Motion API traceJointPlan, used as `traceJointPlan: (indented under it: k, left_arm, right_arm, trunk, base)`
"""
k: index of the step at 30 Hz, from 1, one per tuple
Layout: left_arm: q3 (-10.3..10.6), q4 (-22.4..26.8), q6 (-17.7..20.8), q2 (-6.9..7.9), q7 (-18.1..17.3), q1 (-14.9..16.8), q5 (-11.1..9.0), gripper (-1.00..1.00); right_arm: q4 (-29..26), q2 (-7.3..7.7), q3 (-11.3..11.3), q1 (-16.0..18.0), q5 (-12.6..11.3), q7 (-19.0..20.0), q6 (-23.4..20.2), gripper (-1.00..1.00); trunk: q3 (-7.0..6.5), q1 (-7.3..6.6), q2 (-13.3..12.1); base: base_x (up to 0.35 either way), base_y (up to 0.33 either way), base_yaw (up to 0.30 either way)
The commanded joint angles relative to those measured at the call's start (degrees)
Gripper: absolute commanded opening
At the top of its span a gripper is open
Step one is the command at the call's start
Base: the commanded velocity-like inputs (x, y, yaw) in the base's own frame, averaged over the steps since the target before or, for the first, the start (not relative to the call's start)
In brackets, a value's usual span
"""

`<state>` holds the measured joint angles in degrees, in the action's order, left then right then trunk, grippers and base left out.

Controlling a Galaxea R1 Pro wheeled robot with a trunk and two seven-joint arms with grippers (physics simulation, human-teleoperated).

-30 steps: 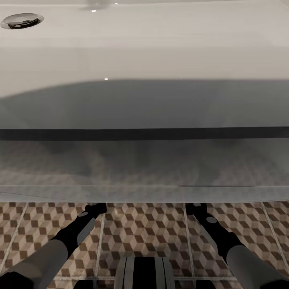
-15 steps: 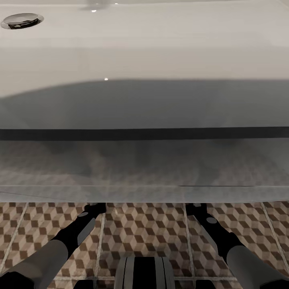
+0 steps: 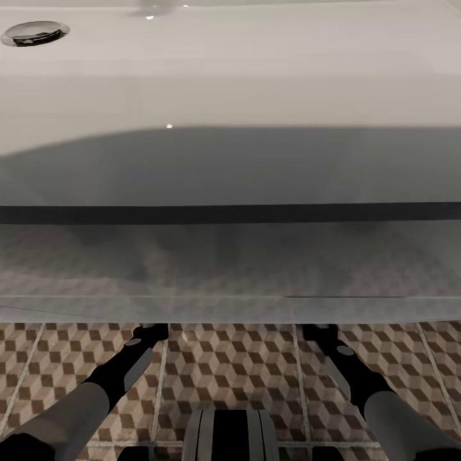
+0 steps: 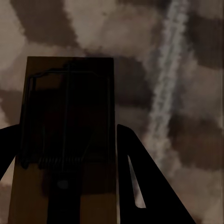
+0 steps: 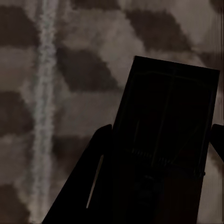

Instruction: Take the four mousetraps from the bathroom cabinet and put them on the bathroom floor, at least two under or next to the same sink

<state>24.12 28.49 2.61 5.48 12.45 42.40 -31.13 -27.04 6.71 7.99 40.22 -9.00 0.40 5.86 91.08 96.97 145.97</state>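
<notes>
Head view: both arms reach forward and down beneath the sink [image 3: 230, 77], over the bathroom floor [image 3: 230, 371]. Left end effector [image 4: 67, 154] clamps a mousetrap [image 4: 67, 140]; right end effector [image 5: 161, 154] clamps another mousetrap [image 5: 168, 135].

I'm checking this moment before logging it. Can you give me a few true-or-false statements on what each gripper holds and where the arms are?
1. The left gripper holds a mousetrap. True.
2. The right gripper is empty. False: a second mousetrap sits between its fingers.
3. Both arms reach under the sink. True.
4. The floor is plain white. False: it has a brown cube pattern.
</notes>
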Motion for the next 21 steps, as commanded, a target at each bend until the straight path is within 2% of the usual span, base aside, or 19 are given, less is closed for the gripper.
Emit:
traceJointPlan:
  k: [1,12,21]
  left_arm:
    - [0.5,0.2,0.3,0.08,0.6,0.0,-0.2,-1.00]
    - [0.5,0.2,0.3,0.05,0.6,0.0,-0.2,-1.00]
    - [0.5,0.2,0.3,0.08,0.6,0.0,-0.2,-1.00]
  right_arm:
    - [0.1,0.06,0.2,0.0,-0.7,0.2,0.3,-1.00]
    - [0.1,0.06,-0.1,0.0,-0.7,0.3,0.3,-1.00]
    - [2.4,0.06,-0.1,0.0,-0.5,0.3,0.4,-1.00]
  trunk:
    - [0.03,-0.01,0.0]
    - [0.03,-0.01,0.0]
    - [0.03,-0.01,0.0]
  base:
    - [0.000,0.000,0.000]
    - [0.000,0.000,0.000]
    - [0.000,0.000,0.000]
